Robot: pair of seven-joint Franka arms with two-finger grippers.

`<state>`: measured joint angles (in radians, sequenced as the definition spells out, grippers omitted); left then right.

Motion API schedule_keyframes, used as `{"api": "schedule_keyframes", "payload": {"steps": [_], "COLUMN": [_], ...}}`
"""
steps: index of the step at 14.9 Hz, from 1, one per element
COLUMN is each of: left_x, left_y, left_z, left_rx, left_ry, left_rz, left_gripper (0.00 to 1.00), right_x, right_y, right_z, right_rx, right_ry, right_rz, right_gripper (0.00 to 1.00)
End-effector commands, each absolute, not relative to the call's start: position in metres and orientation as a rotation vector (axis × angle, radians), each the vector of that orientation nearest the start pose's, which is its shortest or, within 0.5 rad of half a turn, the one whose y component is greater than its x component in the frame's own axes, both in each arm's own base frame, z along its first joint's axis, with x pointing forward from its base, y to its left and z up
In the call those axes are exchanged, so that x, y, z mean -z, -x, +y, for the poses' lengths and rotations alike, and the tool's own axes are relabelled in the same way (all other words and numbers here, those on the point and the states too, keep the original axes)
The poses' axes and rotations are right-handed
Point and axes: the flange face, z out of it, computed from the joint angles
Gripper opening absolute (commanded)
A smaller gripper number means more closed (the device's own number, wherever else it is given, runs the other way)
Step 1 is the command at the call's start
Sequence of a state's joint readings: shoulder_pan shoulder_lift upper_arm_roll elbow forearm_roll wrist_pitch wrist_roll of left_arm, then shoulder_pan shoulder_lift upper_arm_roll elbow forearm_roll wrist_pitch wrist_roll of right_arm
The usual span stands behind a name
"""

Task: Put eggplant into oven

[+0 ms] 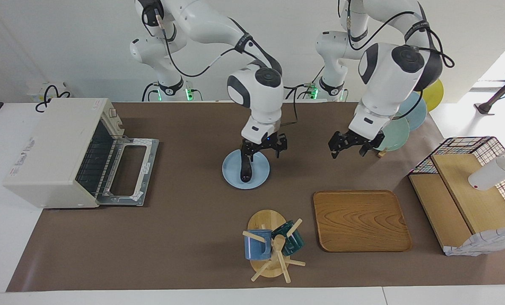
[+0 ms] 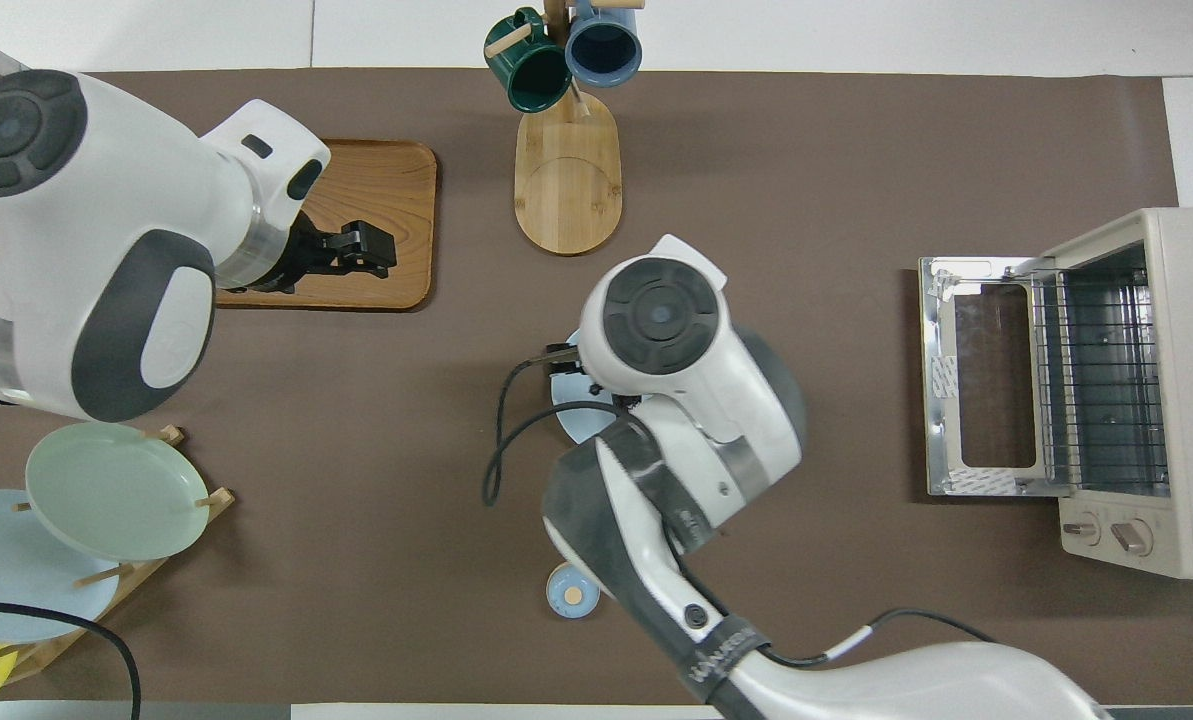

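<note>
The dark eggplant lies on a light blue plate mid-table; in the overhead view my right arm hides it and only the plate's rim shows. My right gripper is low over the plate, at the eggplant's end nearer the robots. The off-white oven stands at the right arm's end of the table with its door folded down open and its rack bare. My left gripper is moving through the air over the table, beside the plate rack, holding nothing.
A wooden tray and a mug tree with a blue and a green mug stand farther from the robots. A plate rack, a wire basket and a white bottle are at the left arm's end. A small blue disc lies nearer the robots.
</note>
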<state>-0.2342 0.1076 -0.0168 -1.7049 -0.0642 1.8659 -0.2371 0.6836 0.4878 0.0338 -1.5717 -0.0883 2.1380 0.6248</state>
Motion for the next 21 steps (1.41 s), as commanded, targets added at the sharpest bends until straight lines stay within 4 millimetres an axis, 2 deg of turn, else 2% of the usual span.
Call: {"api": "schedule_keyframes", "payload": {"steps": [1, 3, 4, 6, 10, 11, 12, 13, 15, 17, 18, 20, 21], "left_x": [-0.551, -0.559, -0.56, -0.564, -0.57, -0.571, -0.574, -0.578, -0.583, -0.597, -0.601, -0.599, -0.596], "left_y": [-0.566, -0.56, -0.557, -0.551, -0.545, -0.544, -0.543, -0.54, -0.538, -0.529, -0.524, -0.517, -0.516], "left_z": [-0.117, -0.102, -0.099, -0.097, -0.096, -0.096, -0.097, -0.099, -0.099, -0.096, -0.097, -0.098, -0.1], "left_rx": [0.031, 0.005, -0.021, -0.048, -0.071, -0.075, -0.076, -0.066, -0.063, -0.042, -0.063, -0.129, -0.134], "left_ry": [3.193, 3.188, 3.185, 3.171, 3.161, 3.158, 3.15, 3.149, 3.149, 3.151, 3.148, 3.139, 3.138], "left_rz": [0.104, 0.131, 0.137, 0.14, 0.138, 0.136, 0.13, 0.138, 0.138, 0.112, 0.117, 0.129, 0.129], "left_gripper": [1.0, 1.0, 1.0, 1.0, 1.0, 1.0, 1.0, 1.0, 1.0, 1.0, 1.0, 1.0, 1.0], "right_x": [-0.346, -0.32, -0.314, -0.31, -0.294, -0.291, -0.293, -0.295, -0.305, -0.334, -0.349, -0.371, -0.383], "right_y": [-0.543, -0.524, -0.521, -0.519, -0.506, -0.502, -0.498, -0.497, -0.501, -0.511, -0.52, -0.519, -0.517], "right_z": [0.456, 0.462, 0.459, 0.459, 0.454, 0.452, 0.456, 0.457, 0.457, 0.456, 0.446, 0.429, 0.413], "right_rx": [0.187, 0.189, 0.195, 0.193, 0.207, 0.199, 0.189, 0.177, 0.169, 0.148, 0.121, 0.051, 0.011], "right_ry": [3.144, 3.17, 3.167, 3.165, 3.145, 3.15, 3.158, 3.167, 3.202, 3.288, 3.337, 3.403, 3.429], "right_rz": [-0.212, -0.3, -0.306, -0.309, -0.305, -0.311, -0.326, -0.327, -0.342, -0.365, -0.361, -0.446, -0.425], "right_gripper": [1.0, 0.73, 0.6, 0.54, 0.5, 0.35, 0.08, 0.0, 0.0, 0.0, 0.0, 0.0, 0.0]}}
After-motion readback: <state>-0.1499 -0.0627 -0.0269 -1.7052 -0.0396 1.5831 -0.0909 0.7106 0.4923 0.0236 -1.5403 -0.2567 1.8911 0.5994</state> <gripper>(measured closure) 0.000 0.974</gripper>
